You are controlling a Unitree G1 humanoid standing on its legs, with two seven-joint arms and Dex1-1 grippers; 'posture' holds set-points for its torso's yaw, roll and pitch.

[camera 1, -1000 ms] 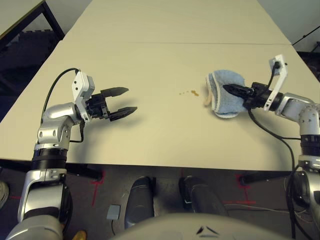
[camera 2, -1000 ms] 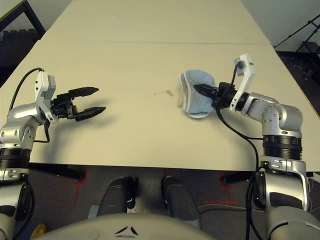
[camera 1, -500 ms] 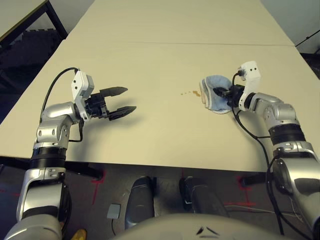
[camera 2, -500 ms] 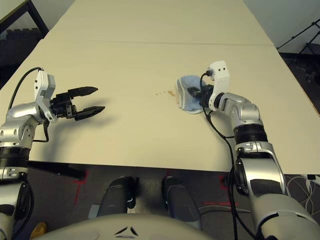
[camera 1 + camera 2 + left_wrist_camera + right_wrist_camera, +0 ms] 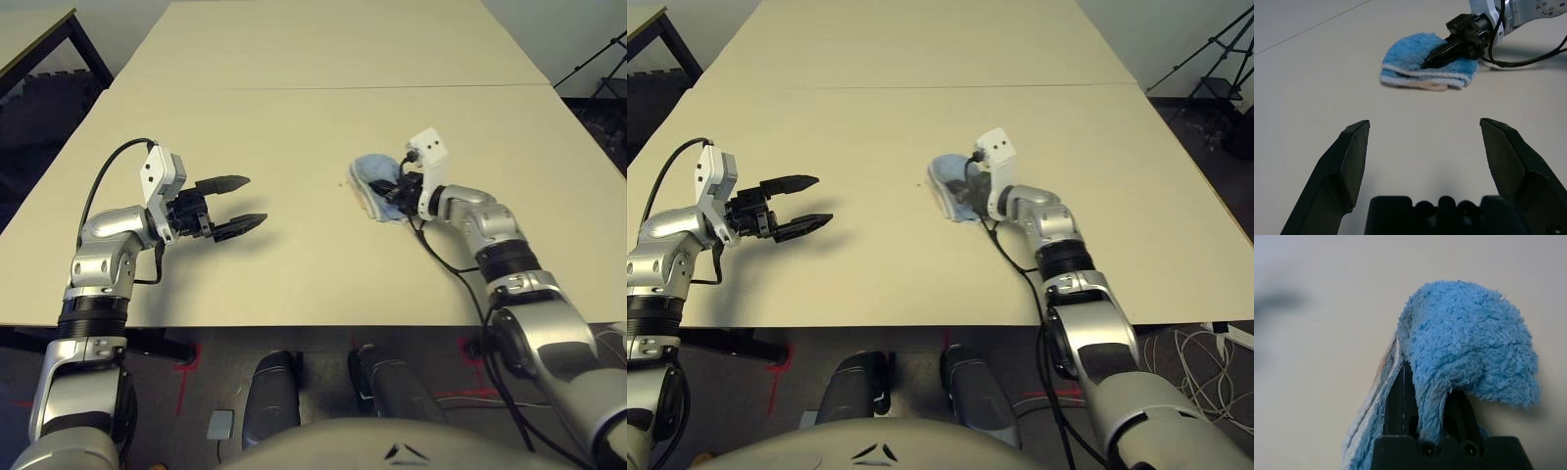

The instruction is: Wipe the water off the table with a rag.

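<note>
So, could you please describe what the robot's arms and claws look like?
Both arms are silver metal segments with black ribbed joint bands. The left claw has two black, tapered, pointed fingers on a black base; the right claw is black too. Each wrist carries a white boxy camera mount, and a thin black cable loops along each forearm.

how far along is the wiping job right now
Done: the right gripper has the rag clamped and flat on the table. In hand: the rag sits mid-table, and a tiny amber speck of water shows at its edge. Left: whether more drops lie under the cloth can't be seen, so a further pass may be needed. The left gripper hovers with its jaws open.
</note>
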